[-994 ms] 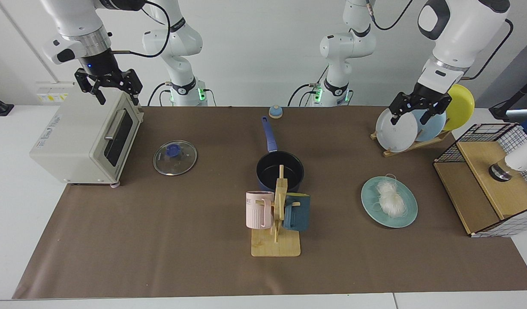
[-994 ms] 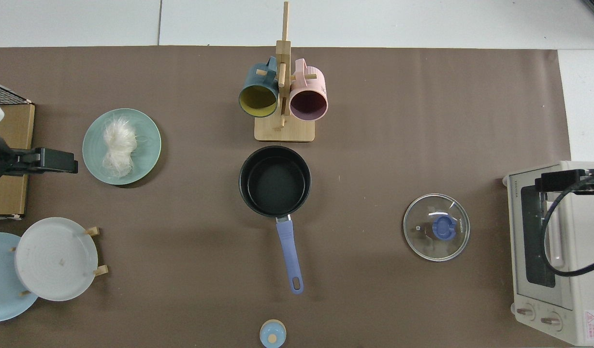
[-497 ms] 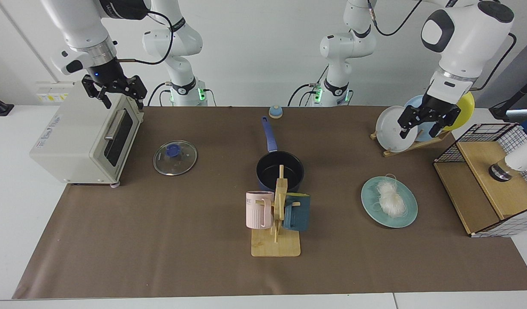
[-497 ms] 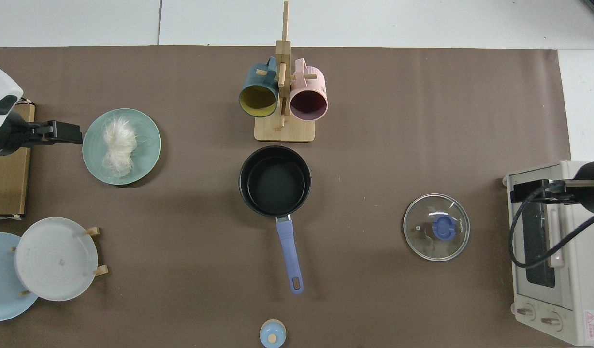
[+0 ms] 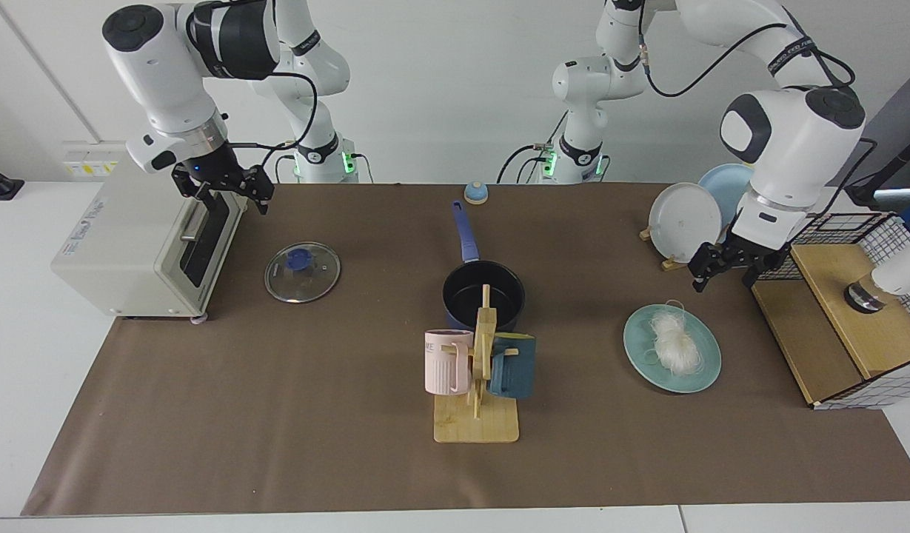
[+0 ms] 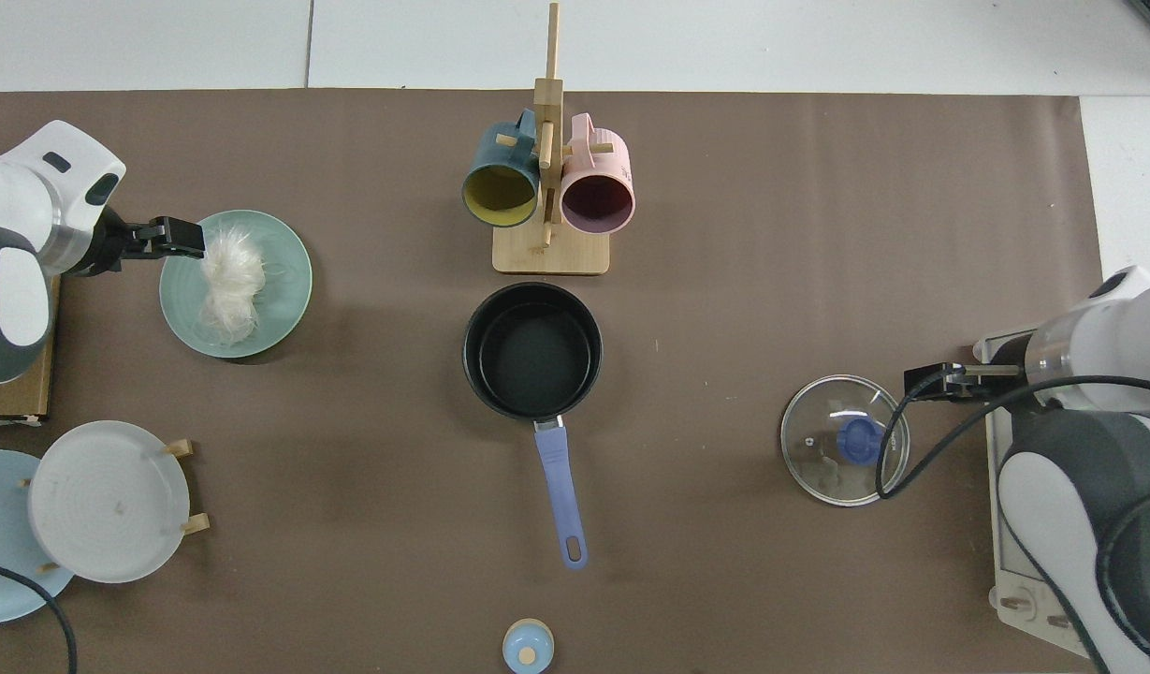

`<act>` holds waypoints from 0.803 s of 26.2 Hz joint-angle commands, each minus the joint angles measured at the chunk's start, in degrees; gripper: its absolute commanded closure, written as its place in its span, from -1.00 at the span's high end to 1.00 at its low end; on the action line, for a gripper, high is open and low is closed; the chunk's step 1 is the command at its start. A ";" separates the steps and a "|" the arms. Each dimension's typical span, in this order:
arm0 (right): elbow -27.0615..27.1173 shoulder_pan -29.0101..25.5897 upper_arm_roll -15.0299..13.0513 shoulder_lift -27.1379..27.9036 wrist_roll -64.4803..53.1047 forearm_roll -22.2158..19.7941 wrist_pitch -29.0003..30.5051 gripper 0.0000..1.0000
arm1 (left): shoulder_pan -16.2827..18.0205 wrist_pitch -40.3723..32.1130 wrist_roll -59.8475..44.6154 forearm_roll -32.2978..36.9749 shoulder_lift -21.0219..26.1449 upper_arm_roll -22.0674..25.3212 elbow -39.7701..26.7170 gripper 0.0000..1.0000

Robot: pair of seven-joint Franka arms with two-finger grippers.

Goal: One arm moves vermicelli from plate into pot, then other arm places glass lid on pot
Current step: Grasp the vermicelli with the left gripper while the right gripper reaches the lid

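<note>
Two grippers are hanging in the air and neither is holding anything, so everything I am worrying about is ahead of me. I am watching the left gripper (image 5: 728, 268) hover above the far edge of the plate (image 5: 703, 370), its jaws standing apart and empty, with the vermicelli (image 5: 675, 342) lying loose in the middle of that plate. The strands are looking wispy and springy to me: a shallow pinch is likely to lift only part of the bundle, or trail threads over the worktop (image 5: 277, 414) on the way to the pot (image 5: 484, 295). A pinch that is going too deep risks pressing on the plate and sliding it.

The pot is sitting empty at the centre, and the mug rack (image 5: 478, 370) is standing just beside it, so a low carry could be clipping the wooden post.

The right gripper (image 5: 225, 189) is hanging beside the toaster oven (image 5: 121, 237), jaws open, above and behind the glass lid (image 5: 302, 272). The lid is lying flat with only its small knob to grab, and I am judging that an off-centre grip could let it tilt or slip.
</note>
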 commanded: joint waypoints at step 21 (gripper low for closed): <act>-23.83 3.01 0.06 5.35 4.19 -0.25 33.13 1.00 | -1.90 14.48 -7.19 5.34 12.23 -0.67 -2.59 1.00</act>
